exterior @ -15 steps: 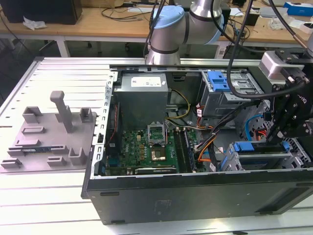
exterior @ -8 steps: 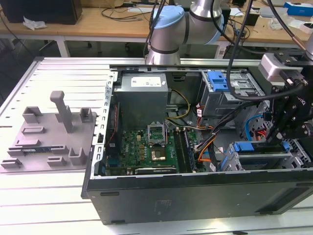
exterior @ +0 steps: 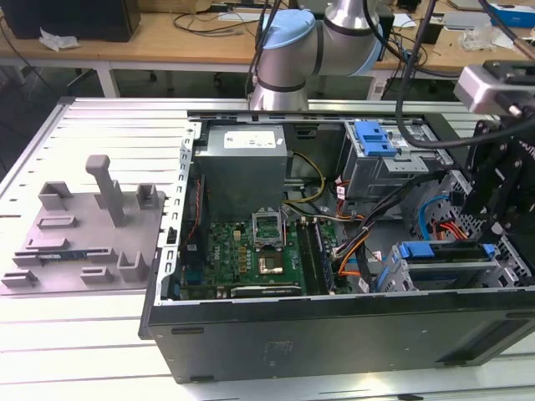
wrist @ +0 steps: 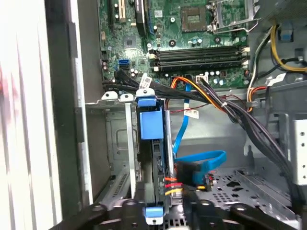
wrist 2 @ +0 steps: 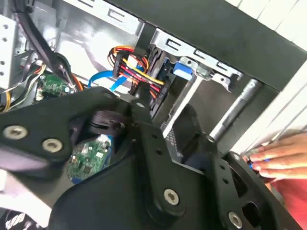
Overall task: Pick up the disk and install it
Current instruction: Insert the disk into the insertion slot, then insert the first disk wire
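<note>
Case: we see an open computer case on the slatted table.
Inside: motherboard, power supply.
Beside it: grey plastic fixture, toward the exterior view's left.
Background: wooden benches.

The arm reaches down at the exterior view's right, gripper lowered
</note>
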Robot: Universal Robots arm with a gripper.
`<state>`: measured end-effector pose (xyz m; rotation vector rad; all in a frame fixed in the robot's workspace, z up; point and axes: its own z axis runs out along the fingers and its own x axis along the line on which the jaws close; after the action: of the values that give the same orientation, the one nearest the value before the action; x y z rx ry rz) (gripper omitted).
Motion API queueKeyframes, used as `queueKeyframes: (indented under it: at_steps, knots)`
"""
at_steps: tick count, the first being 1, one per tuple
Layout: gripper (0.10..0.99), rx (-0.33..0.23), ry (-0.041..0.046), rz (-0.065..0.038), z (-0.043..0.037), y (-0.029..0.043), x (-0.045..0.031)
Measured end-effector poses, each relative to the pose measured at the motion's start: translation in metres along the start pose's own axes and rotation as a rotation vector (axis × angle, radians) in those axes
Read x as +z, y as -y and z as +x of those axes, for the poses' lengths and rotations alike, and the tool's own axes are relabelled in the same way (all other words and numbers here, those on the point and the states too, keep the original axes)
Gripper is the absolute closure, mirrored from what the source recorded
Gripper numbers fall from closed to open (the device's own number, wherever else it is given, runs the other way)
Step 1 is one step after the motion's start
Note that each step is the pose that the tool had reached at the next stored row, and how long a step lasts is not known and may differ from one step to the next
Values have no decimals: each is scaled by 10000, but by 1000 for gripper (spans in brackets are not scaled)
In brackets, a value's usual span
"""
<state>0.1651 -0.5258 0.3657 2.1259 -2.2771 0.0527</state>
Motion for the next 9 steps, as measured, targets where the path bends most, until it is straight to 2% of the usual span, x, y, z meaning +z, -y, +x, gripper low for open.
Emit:
queueKeyframes:
  at_steps: [1,9]
  knots:
    - [604,0,4,-1,1,0,-17]
    - [604,0,2,0,1,0,-22]
